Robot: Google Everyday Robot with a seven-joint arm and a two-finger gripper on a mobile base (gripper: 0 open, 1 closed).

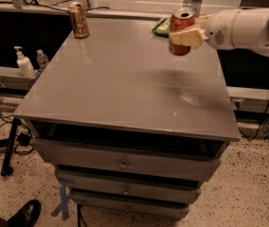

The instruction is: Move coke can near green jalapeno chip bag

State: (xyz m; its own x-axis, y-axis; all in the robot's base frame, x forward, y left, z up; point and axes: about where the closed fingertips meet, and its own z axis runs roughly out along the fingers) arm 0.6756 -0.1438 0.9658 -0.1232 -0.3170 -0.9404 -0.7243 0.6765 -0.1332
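The red-orange coke can (180,21) with a silver top is held upright in the air above the far right part of the grey table (120,79). My gripper (185,36) is shut on the coke can, with a cream fingertip (187,37) across its front; the white arm comes in from the right. The green jalapeno chip bag (161,28) lies flat at the table's far right edge, just left of and behind the can, mostly hidden by it.
A gold-brown can (78,19) stands upright at the table's far left corner. A soap dispenser (23,63) and a small bottle (42,58) stand on a ledge to the left. Drawers (122,163) sit under the tabletop. A shoe (24,213) shows at bottom left.
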